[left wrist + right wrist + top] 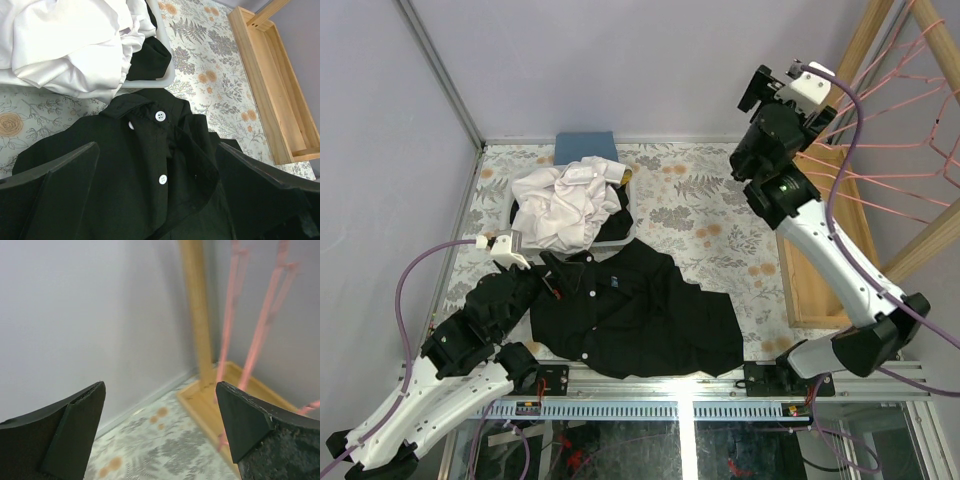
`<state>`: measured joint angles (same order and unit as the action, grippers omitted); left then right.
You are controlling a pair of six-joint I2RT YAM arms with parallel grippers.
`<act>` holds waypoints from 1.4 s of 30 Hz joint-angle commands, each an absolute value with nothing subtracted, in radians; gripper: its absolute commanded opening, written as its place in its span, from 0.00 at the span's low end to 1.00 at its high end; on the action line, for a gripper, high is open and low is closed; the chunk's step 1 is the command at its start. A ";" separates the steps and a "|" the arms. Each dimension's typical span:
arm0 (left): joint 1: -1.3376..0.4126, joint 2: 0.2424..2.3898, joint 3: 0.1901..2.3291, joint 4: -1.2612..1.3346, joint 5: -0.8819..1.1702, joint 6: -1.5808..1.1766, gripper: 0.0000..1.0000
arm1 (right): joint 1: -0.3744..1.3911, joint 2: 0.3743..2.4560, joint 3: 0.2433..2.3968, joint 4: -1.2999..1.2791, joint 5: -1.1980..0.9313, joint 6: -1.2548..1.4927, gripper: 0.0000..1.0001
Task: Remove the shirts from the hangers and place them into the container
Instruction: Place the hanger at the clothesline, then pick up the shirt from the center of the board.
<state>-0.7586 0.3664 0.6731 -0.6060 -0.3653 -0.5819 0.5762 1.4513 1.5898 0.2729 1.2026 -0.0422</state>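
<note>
Left gripper [157, 150] hung open over the black shirt [630, 310]; right gripper [160, 385] gaped empty. A deep pinch at the collar [135, 102] looked wisest.

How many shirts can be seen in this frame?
3: a black shirt spread on the table, a white shirt heaped in the container, a second black shirt beneath it. A yellow scrap at its far rim may be a hidden fourth.

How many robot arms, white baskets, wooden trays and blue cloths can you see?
Robot arms: 2, the left arm and the right arm
White baskets: 1
Wooden trays: 1
Blue cloths: 1
Total: 5
</note>
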 commanded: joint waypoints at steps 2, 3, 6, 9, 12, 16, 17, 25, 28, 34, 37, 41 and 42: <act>-0.756 0.359 0.681 -0.588 -0.372 -0.569 1.00 | 0.589 1.356 1.514 0.002 0.716 0.281 1.00; -0.756 0.360 0.681 -0.588 -0.371 -0.569 1.00 | 0.590 1.314 1.473 0.015 0.598 0.286 0.99; -0.757 0.364 0.682 -0.590 -0.373 -0.576 1.00 | 0.590 1.229 1.333 0.076 0.229 0.278 0.94; -0.756 0.366 0.681 -0.594 -0.375 -0.585 1.00 | 0.589 1.172 1.234 0.110 -0.053 0.276 0.90; -0.756 0.364 0.683 -0.604 -0.389 -0.597 1.00 | 0.590 1.160 1.170 0.072 -0.291 0.256 0.89; -0.755 0.360 0.684 -0.609 -0.395 -0.602 1.00 | 0.631 1.199 1.080 -0.004 -0.447 0.242 0.89; -0.757 0.361 0.683 -0.610 -0.395 -0.603 1.00 | 0.656 1.210 1.055 -0.016 -0.431 0.242 0.90; -0.756 0.353 0.689 -0.628 -0.420 -0.624 1.00 | 1.002 1.337 0.947 -0.014 -0.176 0.116 0.99; -0.757 0.326 0.686 -0.636 -0.456 -0.639 1.00 | 1.085 1.374 0.933 0.066 -0.100 0.163 0.99; -0.756 0.247 0.684 -0.661 -0.535 -0.672 1.00 | 1.221 1.467 0.972 0.190 0.181 0.304 0.99; -0.757 0.201 0.681 -0.666 -0.559 -0.679 1.00 | 1.233 1.513 0.993 0.207 0.361 0.485 0.99; -0.757 0.147 0.676 -0.668 -0.575 -0.684 1.00 | 1.233 1.616 1.094 0.058 0.401 0.546 0.99; -0.758 0.137 0.675 -0.669 -0.579 -0.685 1.00 | 1.233 1.648 1.139 -0.037 0.428 0.574 0.99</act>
